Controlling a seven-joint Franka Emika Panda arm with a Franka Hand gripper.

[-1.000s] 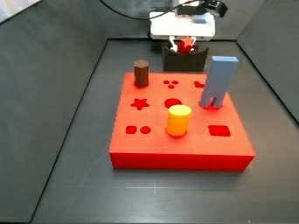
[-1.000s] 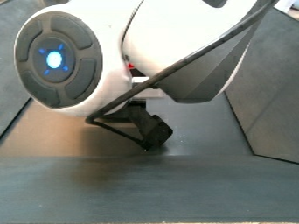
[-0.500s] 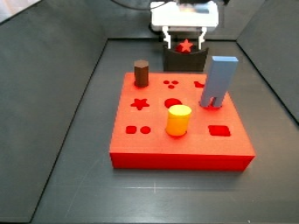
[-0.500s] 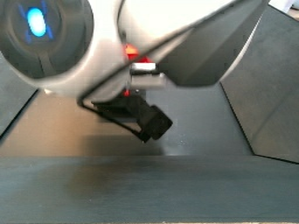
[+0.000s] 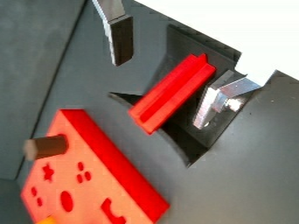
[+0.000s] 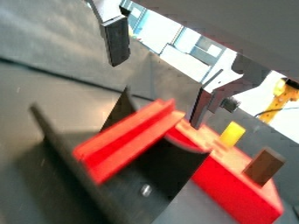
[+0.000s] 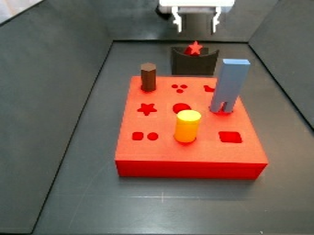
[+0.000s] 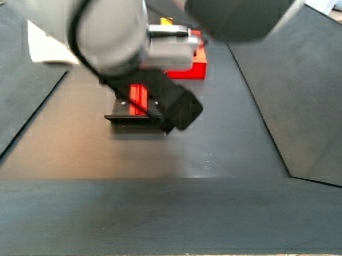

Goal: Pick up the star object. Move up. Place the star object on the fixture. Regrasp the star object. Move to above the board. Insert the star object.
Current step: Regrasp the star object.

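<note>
Wrist views: gripper (image 5: 170, 66) hangs above the fixture (image 5: 193, 144), fingers spread wide, nothing between them. Star object (image 5: 172, 89) lies in the fixture notch, apart from both pads. One finger (image 5: 118, 35) sits off one flank of the peg, the other finger (image 5: 216, 103) off the opposite flank, so the peg's long axis runs crosswise to the line joining the pads. Second wrist cam agrees: gripper (image 6: 163, 61) unloaded, star object (image 6: 126, 140) resting along the fixture (image 6: 140, 171) top, its near end overhanging. Board (image 5: 87, 179) lies beyond the fixture; brown cylinder (image 6: 264, 166) and yellow cylinder (image 6: 232, 133) stand on the board (image 6: 228, 188).

Side views: gripper (image 7: 196, 12) at 12 o'clock of the frame, raised clear above the fixture (image 7: 194, 62). Star object (image 7: 194, 48) seen end-on, star face toward cam, at 12 o'clock from the board (image 7: 196, 151). Blue block (image 7: 229, 85) at the board's 2 o'clock, brown cylinder (image 7: 149, 77) at 10 o'clock, yellow cylinder (image 7: 186, 125) near centre. Other side cam mostly filled by arm body; star object (image 8: 140, 100) lying on the fixture (image 8: 134, 120), fingers not visible here.

Judgement: placing on fixture looks done, regrasp pending. Peg is straight below the open fingers; descent w/ pads straddling the flanks should do. Risk: peg rolls in the notch if one pad touches first.
</note>
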